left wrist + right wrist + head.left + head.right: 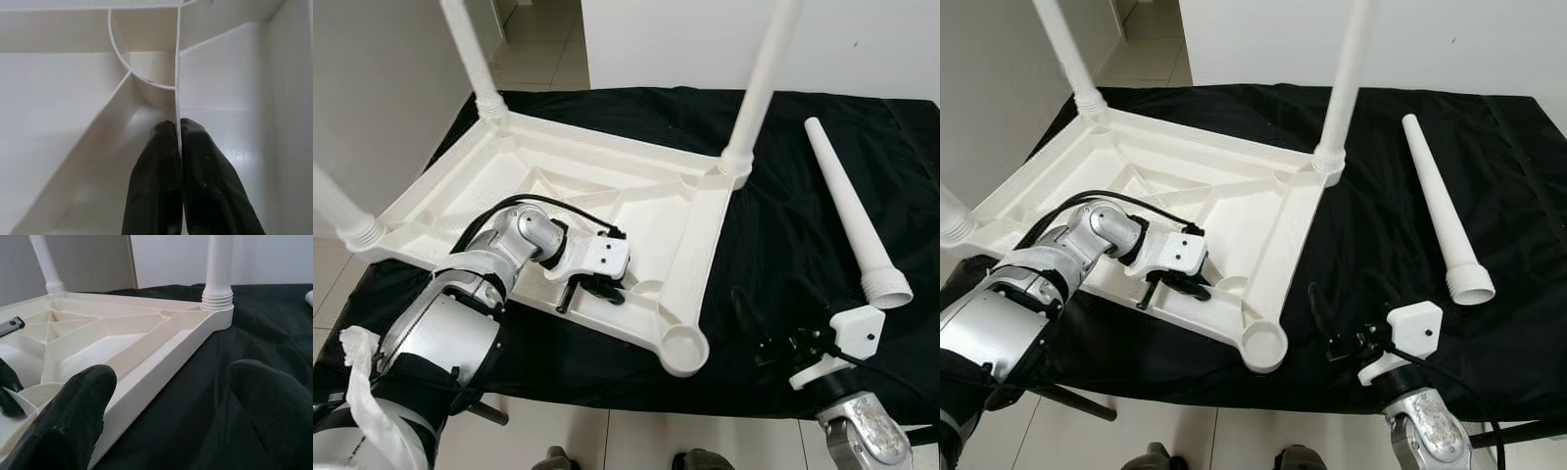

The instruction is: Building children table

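Left end effector (592, 291) reaches into the underside of the upturned white plastic tabletop (646, 211), its two black fingers (156, 181) clenched on a thin upright rib (178, 88) just short of the empty corner socket (684, 348). Right end effector (1347, 338) hovers low over the black cloth (783, 225) near that same corner, its fingers spread wide and grasping nothing.

The tabletop lies upside down on the cloth-covered table, with three legs already standing in their sockets: one at the far left corner (470, 54), one at the far right corner (759, 88) and one at the near left corner (337, 211). The fourth leg (855, 211) lies loose on the cloth, well apart to the right of the tabletop, its threaded wide end nearest the robot.

The loose leg looks like a light, stiff, hollow moulding with a smooth, probably slippery taper. A hold close to the ridged collar would likely slip least. The tabletop seems rigid but light, so it may slide on the cloth unless pinned.
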Controlling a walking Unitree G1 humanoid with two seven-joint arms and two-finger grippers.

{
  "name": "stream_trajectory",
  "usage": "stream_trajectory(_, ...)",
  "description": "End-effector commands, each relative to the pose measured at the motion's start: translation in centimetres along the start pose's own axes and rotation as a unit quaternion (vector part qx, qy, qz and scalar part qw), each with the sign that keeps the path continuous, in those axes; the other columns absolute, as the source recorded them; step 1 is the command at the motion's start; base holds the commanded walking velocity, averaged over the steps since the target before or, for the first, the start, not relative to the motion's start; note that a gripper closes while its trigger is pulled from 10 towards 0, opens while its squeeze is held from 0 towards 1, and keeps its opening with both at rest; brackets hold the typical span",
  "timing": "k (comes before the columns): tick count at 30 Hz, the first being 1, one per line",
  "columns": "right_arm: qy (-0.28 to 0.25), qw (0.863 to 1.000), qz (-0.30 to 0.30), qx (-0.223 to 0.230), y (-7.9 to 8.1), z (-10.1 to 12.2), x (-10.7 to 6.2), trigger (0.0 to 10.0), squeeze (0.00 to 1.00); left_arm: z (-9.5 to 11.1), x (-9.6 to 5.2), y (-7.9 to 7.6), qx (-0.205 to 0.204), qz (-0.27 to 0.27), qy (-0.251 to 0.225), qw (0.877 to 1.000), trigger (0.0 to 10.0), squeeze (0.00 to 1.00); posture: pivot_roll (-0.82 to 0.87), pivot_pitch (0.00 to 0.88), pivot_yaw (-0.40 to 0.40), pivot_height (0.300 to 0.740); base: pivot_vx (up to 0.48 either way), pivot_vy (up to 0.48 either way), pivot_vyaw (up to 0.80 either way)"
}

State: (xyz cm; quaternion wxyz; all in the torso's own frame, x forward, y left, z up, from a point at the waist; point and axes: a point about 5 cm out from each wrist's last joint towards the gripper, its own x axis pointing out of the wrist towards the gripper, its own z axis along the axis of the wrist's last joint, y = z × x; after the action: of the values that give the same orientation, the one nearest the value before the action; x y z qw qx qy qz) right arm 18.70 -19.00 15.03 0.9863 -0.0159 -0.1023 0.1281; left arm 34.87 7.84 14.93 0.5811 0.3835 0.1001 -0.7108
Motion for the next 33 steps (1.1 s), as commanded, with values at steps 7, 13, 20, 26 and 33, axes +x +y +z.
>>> stream_trajectory(7, 0.001, 1.0, -0.012, -0.004, -0.5, -0.5, 0.2, 10.0, 0.0, 0.7, 0.2, 1.3, -0.048, 0.143, -0.084, 0.985, 10.0, 1.0, -0.07, 0.003, 0.076, 0.74, 0.0, 0.0, 0.0)
stream_trajectory(13, -0.007, 0.999, -0.033, -0.006, -1.2, -0.5, 0.7, 10.0, 0.0, 2.2, -0.9, 2.3, -0.054, 0.154, -0.149, 0.975, 10.0, 0.0, -0.06, 0.0, 0.072, 0.74, 0.0, 0.0, 0.0)
stream_trajectory(20, -0.024, 0.997, -0.078, -0.009, -2.1, -0.3, 1.8, 10.0, 0.0, 3.8, -2.9, 4.0, -0.078, 0.213, -0.228, 0.947, 10.0, 0.0, -0.05, 0.0, 0.076, 0.74, 0.0, 0.0, 0.0)
stream_trajectory(26, -0.028, 0.989, -0.147, -0.022, -3.4, -0.3, 2.8, 10.0, 0.0, 3.7, -4.1, 5.1, -0.116, 0.317, -0.254, 0.907, 10.0, 0.0, -0.08, 0.0, 0.107, 0.74, 0.0, 0.0, 0.0)
stream_trajectory(33, -0.036, 0.973, -0.225, -0.039, -4.8, -0.1, 3.3, 10.0, 0.0, 3.1, -5.2, 6.1, -0.19, 0.435, -0.274, 0.836, 10.0, 0.0, -0.08, 0.0, 0.116, 0.74, 0.0, 0.0, 0.0)
